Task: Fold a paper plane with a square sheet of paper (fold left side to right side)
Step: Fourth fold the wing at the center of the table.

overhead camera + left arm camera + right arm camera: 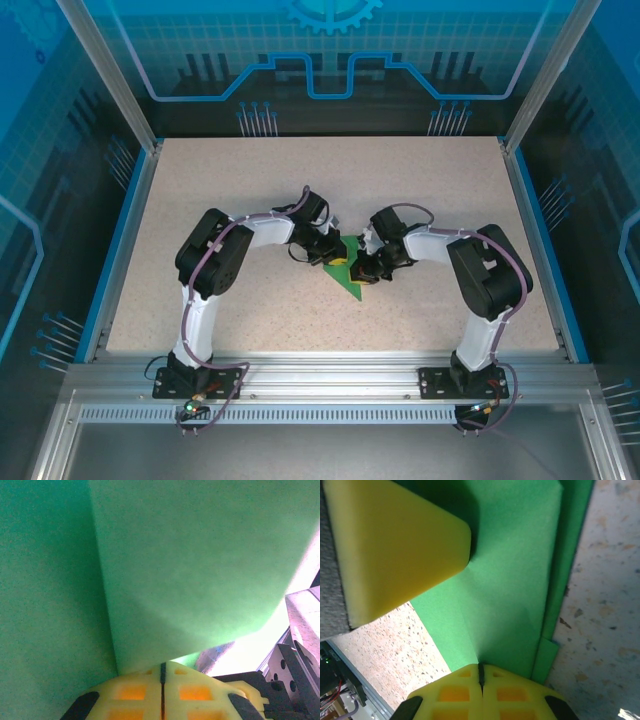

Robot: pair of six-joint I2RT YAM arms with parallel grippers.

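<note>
Lying near the middle of the speckled table (250,200), the green paper (349,280) is folded into a pointed triangle with its tip toward the arm bases. It sits between the two grippers. The left gripper (162,676) has its yellow fingers pressed together, with a thin dark seam between them. A fold of the green paper runs down to that seam and rises close in front of the wrist camera, so the paper appears pinched there. The right gripper (481,676) is likewise closed to a hairline, and the paper's near edge meets its seam, so it grips the paper at that edge. In the right wrist view the paper lies on the table in layers, with a folded strip along its right side. A yellow wedge-shaped pad (395,545) touches the paper with its tip from the upper left.
</note>
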